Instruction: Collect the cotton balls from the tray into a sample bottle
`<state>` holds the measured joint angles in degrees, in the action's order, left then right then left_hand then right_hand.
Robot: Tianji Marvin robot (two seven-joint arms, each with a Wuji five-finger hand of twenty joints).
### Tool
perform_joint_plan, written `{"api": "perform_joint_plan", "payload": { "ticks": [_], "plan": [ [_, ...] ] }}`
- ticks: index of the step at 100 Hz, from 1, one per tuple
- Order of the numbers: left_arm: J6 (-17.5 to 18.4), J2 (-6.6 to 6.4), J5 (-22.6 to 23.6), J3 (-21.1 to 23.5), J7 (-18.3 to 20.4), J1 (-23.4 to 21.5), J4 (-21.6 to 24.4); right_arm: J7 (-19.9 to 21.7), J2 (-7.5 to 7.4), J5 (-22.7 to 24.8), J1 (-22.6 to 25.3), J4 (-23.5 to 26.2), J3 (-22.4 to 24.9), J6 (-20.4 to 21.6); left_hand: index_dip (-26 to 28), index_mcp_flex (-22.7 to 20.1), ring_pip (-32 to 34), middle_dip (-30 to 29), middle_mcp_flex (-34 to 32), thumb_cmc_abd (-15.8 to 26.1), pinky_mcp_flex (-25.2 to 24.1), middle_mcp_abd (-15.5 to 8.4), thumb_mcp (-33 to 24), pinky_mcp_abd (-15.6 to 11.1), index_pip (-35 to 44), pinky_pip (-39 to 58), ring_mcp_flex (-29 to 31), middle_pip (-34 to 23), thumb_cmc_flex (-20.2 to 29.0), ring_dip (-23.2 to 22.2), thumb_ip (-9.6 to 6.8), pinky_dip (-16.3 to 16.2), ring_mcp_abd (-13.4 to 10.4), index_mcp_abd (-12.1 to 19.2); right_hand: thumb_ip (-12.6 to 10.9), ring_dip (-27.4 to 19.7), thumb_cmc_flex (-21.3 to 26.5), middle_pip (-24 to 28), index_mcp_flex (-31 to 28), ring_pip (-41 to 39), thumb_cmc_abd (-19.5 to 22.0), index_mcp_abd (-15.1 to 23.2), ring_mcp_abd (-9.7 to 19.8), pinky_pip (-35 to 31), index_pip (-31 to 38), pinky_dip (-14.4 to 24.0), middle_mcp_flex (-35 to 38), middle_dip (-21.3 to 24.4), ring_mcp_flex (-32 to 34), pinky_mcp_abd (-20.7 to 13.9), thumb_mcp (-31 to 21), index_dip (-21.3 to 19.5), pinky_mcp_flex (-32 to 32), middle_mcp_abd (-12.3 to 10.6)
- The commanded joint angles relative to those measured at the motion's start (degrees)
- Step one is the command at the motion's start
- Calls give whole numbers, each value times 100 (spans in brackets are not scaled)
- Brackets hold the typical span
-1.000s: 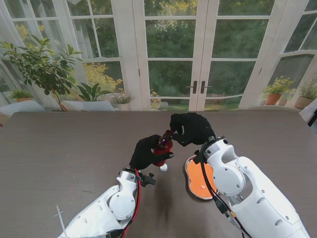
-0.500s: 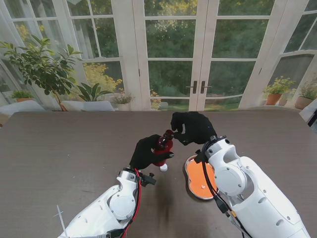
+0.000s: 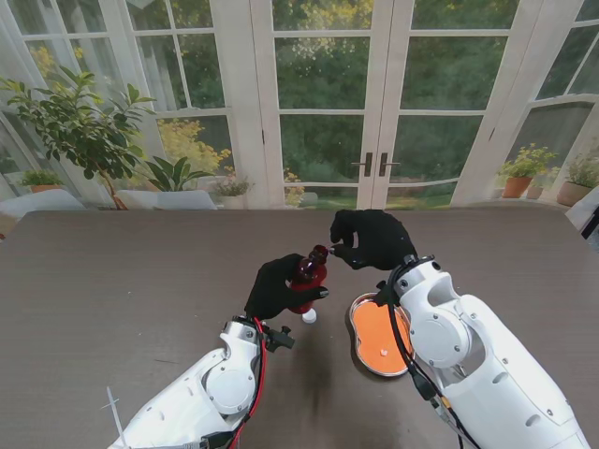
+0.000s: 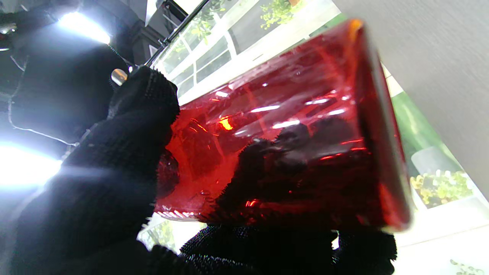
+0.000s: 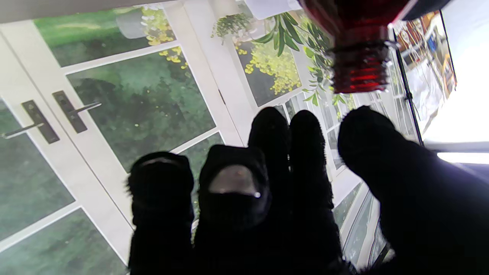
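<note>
Left hand (image 3: pixel 278 285) grips red bottle (image 3: pixel 306 274) off the table, neck tipped toward the right hand for loading | right hand (image 3: pixel 372 239) near the mouth, fingers curled, contents unclear | orange tray (image 3: pixel 374 339) under right wrist, one ball (image 3: pixel 383 352) left.

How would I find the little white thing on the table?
Start at the dark brown table, then find the see-through red plastic bottle held up by the black-gloved left hand. Just nearer to me sits a small white cap-like piece, left of the orange oval tray.
</note>
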<state>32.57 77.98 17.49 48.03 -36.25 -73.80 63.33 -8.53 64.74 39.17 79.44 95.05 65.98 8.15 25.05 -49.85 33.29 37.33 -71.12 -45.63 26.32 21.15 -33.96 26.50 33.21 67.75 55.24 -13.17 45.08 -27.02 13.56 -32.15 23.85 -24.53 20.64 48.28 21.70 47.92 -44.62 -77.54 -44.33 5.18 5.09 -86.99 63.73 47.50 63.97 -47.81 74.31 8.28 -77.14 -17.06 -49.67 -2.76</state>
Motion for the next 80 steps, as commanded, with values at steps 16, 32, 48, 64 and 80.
{"api": "perform_joint_plan", "payload": {
  "ticks": [16, 32, 48, 64, 80],
  "plan": [
    [-70, -142, 124, 180, 288, -139, 310, 463, -160, 404, 130, -146, 241, 156, 120, -888, 17, 147, -554, 850, -65, -961, -1659, -437, 1627, -26, 162, -232, 1391, -29, -383, 75, -253, 1767, 137, -108, -23, -71, -265, 35, -536, 116, 34, -216, -246, 117, 102, 33, 137, 35, 95, 145, -8, 30],
    [-108, -256, 241, 339, 402, -273, 533, 587, -248, 686, 210, -396, 366, 510, 127, -887, 16, 145, -557, 848, -66, -959, -1660, -435, 1630, -26, 161, -236, 1388, -29, -380, 74, -259, 1770, 78, -99, -146, -76, -474, 64, -962, 45, 113, -207, -821, 107, 126, 11, 141, 29, -9, -19, -6, -16],
    [-124, -352, 318, 470, 539, -382, 694, 574, -316, 962, 268, -685, 458, 867, 131, -878, 14, 142, -551, 854, -71, -949, -1657, -433, 1626, -29, 163, -236, 1380, -28, -374, 75, -255, 1758, -37, -83, -234, -80, -708, 48, -1397, 181, 160, -170, -1231, 68, 215, 15, 144, 30, -162, -103, -80, -61],
    [-139, -417, 381, 558, 630, -462, 796, 539, -372, 1179, 266, -1001, 485, 1200, 137, -875, 15, 141, -550, 859, -63, -953, -1651, -446, 1624, -24, 165, -240, 1379, -29, -370, 73, -261, 1752, -625, -73, -448, -62, -822, 52, -1601, 171, 212, -166, -1935, 48, 214, 120, 146, 16, -264, -909, -98, -78],
    [-160, -461, 423, 616, 697, -517, 863, 295, -414, 1469, 188, -1359, 386, 1501, 140, -873, 15, 138, -553, 853, -61, -950, -1646, -444, 1621, -22, 168, -241, 1378, -30, -367, 72, -255, 1749, -650, -54, -464, -49, -876, 42, -2118, 324, 283, -155, -2041, 34, 254, 143, 149, 0, -411, -892, -159, -135]
  ]
}}
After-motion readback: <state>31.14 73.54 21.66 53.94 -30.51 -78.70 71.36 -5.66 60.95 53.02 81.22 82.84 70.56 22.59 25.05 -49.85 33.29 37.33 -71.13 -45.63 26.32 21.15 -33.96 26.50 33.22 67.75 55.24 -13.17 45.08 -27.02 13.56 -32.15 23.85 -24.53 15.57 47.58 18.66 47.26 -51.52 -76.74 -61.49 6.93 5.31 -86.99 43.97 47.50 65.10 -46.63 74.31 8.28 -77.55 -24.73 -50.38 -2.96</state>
